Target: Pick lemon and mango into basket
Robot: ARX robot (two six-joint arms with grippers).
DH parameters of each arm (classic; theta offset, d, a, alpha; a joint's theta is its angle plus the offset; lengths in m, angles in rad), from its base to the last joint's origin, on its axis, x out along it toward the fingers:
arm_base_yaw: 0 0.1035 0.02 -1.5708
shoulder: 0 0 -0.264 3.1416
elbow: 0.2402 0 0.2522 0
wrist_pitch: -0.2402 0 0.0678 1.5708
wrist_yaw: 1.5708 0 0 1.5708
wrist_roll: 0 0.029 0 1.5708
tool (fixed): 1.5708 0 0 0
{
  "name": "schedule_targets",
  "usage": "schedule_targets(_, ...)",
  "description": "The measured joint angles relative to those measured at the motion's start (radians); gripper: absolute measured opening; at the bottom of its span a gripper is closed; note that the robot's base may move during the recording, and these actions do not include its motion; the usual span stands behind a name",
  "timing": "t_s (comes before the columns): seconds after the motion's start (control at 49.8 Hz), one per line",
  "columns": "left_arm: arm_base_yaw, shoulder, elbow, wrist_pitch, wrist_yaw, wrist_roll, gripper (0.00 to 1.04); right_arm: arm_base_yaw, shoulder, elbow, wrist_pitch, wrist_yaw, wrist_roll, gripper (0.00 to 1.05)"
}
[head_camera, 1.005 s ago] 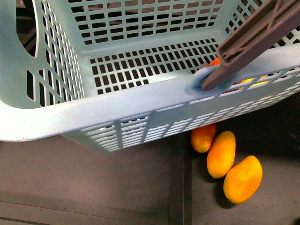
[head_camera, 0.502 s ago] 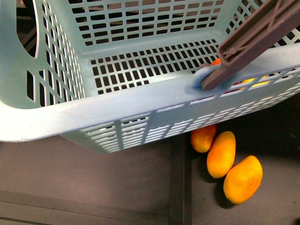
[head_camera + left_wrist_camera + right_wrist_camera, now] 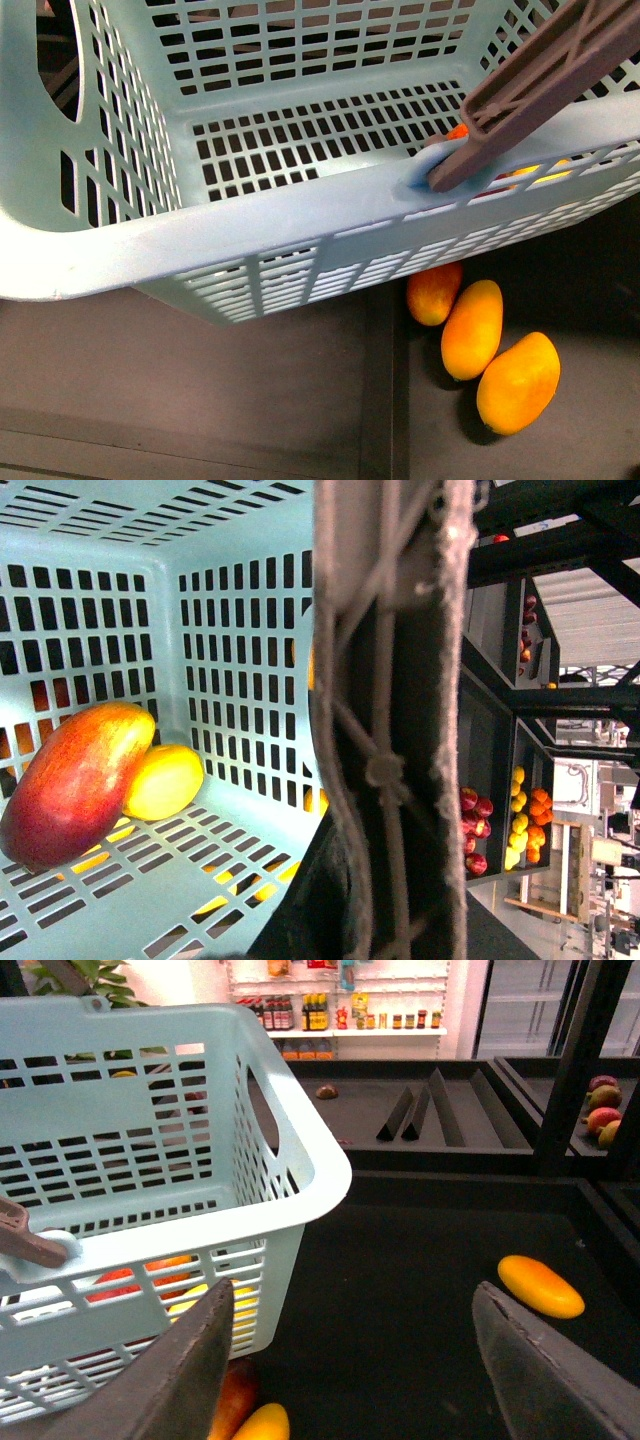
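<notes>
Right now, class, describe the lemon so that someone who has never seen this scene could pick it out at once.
Find the light teal basket and look down at its slotted floor. Two fruits lie there touching, in a corner. The lemon is the smaller, plain yellow, rounded one, tucked against the wall beside the bigger red and orange mango.
</notes>
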Motion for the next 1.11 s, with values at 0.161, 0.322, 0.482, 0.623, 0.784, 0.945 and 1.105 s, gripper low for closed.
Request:
schedule_targets(0.161, -0.028, 0.0, -0.066, 0.105, -0.512, -0.017, 0.05, 0.0, 0.0, 0.0, 0.0, 0.0, 0.0, 0.96)
schedule_targets(0.322, 0.085, 0.024, -0.072, 0.182, -0.548, -0.04, 0.05, 0.0, -0.001, 0.0, 0.0, 0.0, 0.0, 0.96)
schedule_targets(0.482, 0.208, 0.12, -0.072, 0.238, -0.528, -0.147, 0.05, 0.0, -0.001, 0.0, 0.0, 0.0, 0.0, 0.96)
schedule_targets(0.623, 0.28, 0.291, -0.011, 0.262, -0.484, -0.272, 0.05, 0.0, -0.001, 0.0, 0.0, 0.0, 0.0, 0.96)
schedule_targets(0.784, 0.308, 0.422, 0.115, 0.251, -0.454, -0.345, 0.05, 0.0, -0.001, 0.0, 0.0, 0.0, 0.0, 0.96)
schedule_targets(0.945, 0.334, 0.549, 0.233, 0.237, -0.462, -0.418, 0.05, 0.0, -0.001, 0.0, 0.0, 0.0, 0.0, 0.96)
schedule_targets(1.105, 0.346, 0.597, 0.225, 0.21, -0.443, -0.462, 0.05, 0.0, -0.001, 0.0, 0.0, 0.0, 0.0, 0.96)
